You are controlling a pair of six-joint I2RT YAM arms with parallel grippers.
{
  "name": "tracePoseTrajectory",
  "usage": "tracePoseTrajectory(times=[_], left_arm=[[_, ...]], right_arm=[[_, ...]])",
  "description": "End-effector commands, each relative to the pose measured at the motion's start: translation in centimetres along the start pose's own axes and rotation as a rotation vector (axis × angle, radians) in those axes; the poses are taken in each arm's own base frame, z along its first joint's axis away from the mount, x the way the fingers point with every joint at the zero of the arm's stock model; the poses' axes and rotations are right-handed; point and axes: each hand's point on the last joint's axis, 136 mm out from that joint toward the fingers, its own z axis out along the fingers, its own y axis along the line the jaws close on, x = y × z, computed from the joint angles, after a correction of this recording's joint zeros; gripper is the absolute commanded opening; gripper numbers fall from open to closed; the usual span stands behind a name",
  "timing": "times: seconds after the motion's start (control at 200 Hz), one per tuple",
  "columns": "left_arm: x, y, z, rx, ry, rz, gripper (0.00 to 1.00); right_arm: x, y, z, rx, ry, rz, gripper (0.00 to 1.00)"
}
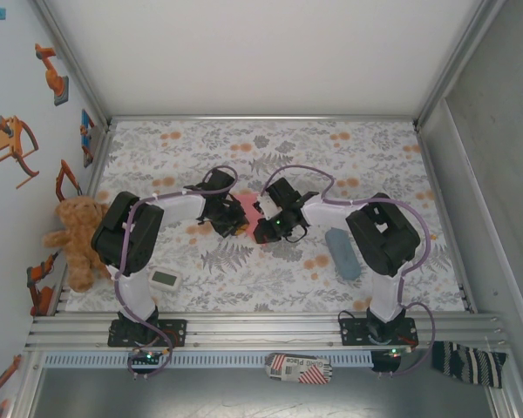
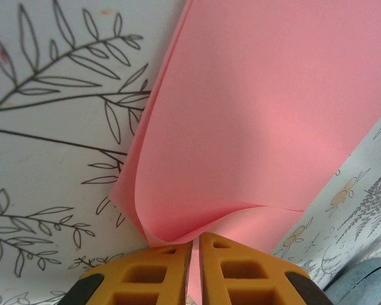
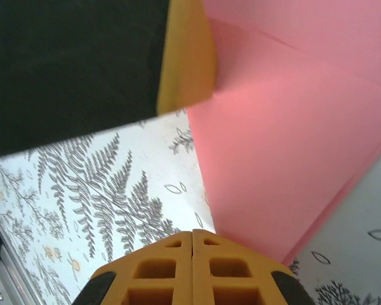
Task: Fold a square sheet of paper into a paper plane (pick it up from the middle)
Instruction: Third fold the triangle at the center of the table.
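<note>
Teddy bear (image 1: 74, 239) sat at the left edge of the floral table (image 1: 244, 279). A small white device (image 1: 166, 279) lay near the left arm's base. Left gripper (image 1: 234, 226) was mid-table, jaws nearly together and clamped on a curled fold of the square sheet of paper (image 1: 247, 207) — pink showed in the slit between its pads (image 2: 152, 279). The sheet was bent, not flat, and sat between the two grippers. Right gripper (image 1: 261, 232) was just right of it, fingers (image 3: 159, 273) pressed fully together. The sheet's edge ran right by the tips — couldn't tell if any paper was caught. Grey-blue pouch (image 1: 342, 252) lay flat further right, beside the right arm.
</note>
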Motion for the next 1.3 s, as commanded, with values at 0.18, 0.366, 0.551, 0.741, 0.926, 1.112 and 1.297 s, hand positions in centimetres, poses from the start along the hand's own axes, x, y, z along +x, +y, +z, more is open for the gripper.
tracePoseTrajectory(times=[0.18,0.366,0.551,0.741,0.926,1.112,1.297], left_arm=[[0.2,7.0,3.5,-0.241,0.020,-0.032,0.16],[0.2,7.3,3.6,-0.248,0.028,-0.033,0.16],[0.1,7.3,3.6,-0.247,0.030,-0.032,0.16],[0.1,7.2,3.6,-0.244,0.032,-0.029,0.16],[0.1,7.0,3.6,-0.238,0.029,-0.024,0.16],[0.1,6.8,3.6,-0.235,0.033,-0.021,0.16],[0.1,6.9,3.6,-0.238,0.033,-0.022,0.16]], right_arm=[[0.7,-0.8,-0.2,0.054,0.016,0.000,0.00],[0.9,-1.2,0.0,0.070,0.022,0.010,0.00],[1.1,-1.5,0.1,0.077,0.029,0.014,0.00],[1.4,-1.6,0.3,0.079,0.038,0.020,0.00],[1.9,-1.4,0.6,0.052,0.058,0.027,0.00],[2.2,-1.2,0.8,0.029,0.075,0.037,0.00],[2.5,-1.6,1.0,0.039,0.082,0.047,0.00]])
